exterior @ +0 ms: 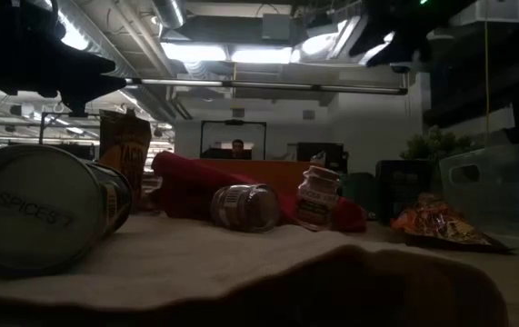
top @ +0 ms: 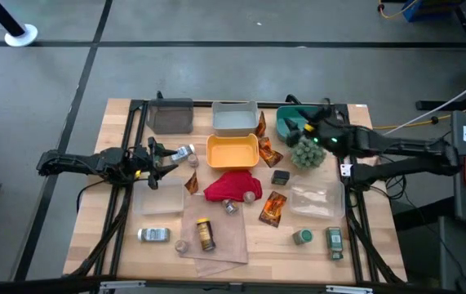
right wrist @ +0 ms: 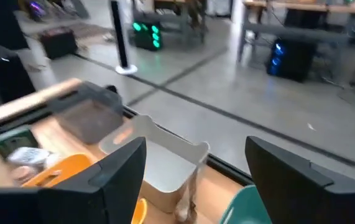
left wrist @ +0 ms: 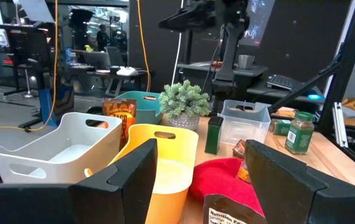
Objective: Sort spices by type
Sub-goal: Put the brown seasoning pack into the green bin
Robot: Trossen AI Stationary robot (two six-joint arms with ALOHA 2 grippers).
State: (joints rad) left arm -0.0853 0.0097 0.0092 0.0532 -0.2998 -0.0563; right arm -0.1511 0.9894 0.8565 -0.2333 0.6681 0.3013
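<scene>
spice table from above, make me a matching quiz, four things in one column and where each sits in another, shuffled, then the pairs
Things:
1. yellow bin
2. yellow-capped brown bottle
3. fuzzy green plant
4. left pincer

Places:
A. lying on the tan cloth near the front edge
B. right of the yellow bin, beside the teal bin
C. middle of the table, just behind the red cloth
D. above the left side of the table, next to a silver-capped jar

Pairs: 1-C, 2-A, 3-B, 4-D
</scene>
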